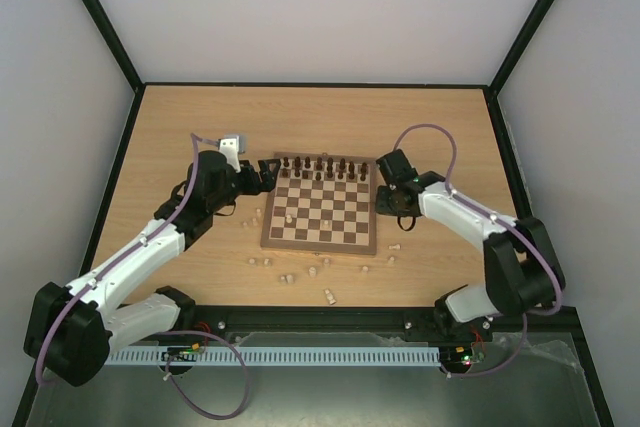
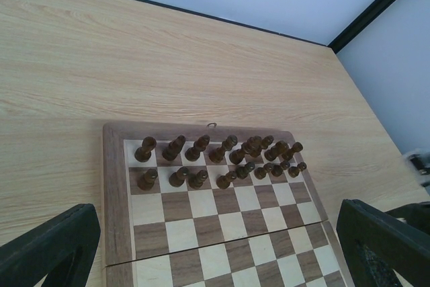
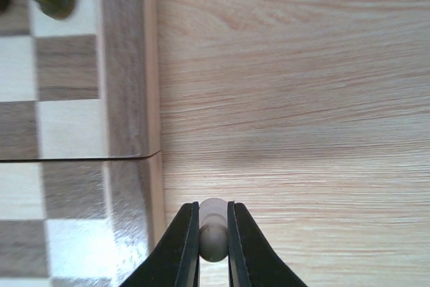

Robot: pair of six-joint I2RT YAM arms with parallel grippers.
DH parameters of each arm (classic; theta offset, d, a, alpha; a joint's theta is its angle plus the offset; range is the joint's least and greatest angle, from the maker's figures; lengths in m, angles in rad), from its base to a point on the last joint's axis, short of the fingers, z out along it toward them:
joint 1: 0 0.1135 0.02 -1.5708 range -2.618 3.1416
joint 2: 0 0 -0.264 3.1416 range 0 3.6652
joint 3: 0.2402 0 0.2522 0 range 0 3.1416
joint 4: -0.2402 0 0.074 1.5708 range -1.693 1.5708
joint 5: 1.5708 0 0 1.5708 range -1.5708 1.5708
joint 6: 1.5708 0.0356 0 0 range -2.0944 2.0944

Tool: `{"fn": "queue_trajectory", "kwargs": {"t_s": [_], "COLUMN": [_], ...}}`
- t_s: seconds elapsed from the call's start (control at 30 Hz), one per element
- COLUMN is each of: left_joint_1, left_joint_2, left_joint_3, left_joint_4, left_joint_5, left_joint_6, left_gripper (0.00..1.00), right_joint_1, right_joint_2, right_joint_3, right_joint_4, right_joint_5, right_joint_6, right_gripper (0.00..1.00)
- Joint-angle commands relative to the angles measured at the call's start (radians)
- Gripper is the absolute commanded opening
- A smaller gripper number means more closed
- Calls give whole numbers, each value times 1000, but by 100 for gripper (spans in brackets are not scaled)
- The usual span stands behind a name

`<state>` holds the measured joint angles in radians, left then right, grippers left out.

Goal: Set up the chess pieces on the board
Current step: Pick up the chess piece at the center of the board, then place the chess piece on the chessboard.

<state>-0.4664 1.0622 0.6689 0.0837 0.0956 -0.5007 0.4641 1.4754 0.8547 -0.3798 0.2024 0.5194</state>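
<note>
The board (image 1: 322, 243) lies mid-table, with dark brown pieces (image 1: 322, 167) filling its two far rows; they also show in the left wrist view (image 2: 222, 156). One pale piece (image 1: 290, 219) stands on the board's left part. Several pale pieces (image 1: 288, 278) lie scattered on the table near the board's front and left edges. My left gripper (image 1: 268, 173) is open and empty at the board's far left corner. My right gripper (image 3: 213, 233) is shut on a pale piece (image 3: 213, 230), just off the board's right edge (image 3: 127, 99).
Black frame rails and white walls bound the wooden table (image 1: 320, 117). A pale piece (image 1: 397, 247) stands right of the board's near right corner, and another (image 1: 330, 296) lies near the front rail.
</note>
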Motion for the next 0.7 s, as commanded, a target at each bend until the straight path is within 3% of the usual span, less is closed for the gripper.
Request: {"fn": "queue_trajectory", "kwargs": {"t_s": [0.0, 0.2, 0.33, 0.67], "left_joint_1": [-5, -5, -5, -5], "left_joint_2": [-6, 15, 18, 14], "left_joint_3": [21, 26, 27, 28], "left_joint_4": [6, 11, 7, -1], "left_joint_5": [-10, -5, -8, -23], "left_joint_6": [6, 4, 4, 1], "left_gripper": [99, 100, 99, 100], "right_joint_1": [-4, 49, 162, 336], "right_joint_2": [-114, -180, -167, 23], "right_joint_3": [42, 100, 163, 274], "right_joint_4": [-123, -191, -233, -289], "right_joint_5": [-8, -47, -39, 1], "right_joint_6": [-14, -16, -9, -3], "right_gripper": [3, 3, 3, 2]}}
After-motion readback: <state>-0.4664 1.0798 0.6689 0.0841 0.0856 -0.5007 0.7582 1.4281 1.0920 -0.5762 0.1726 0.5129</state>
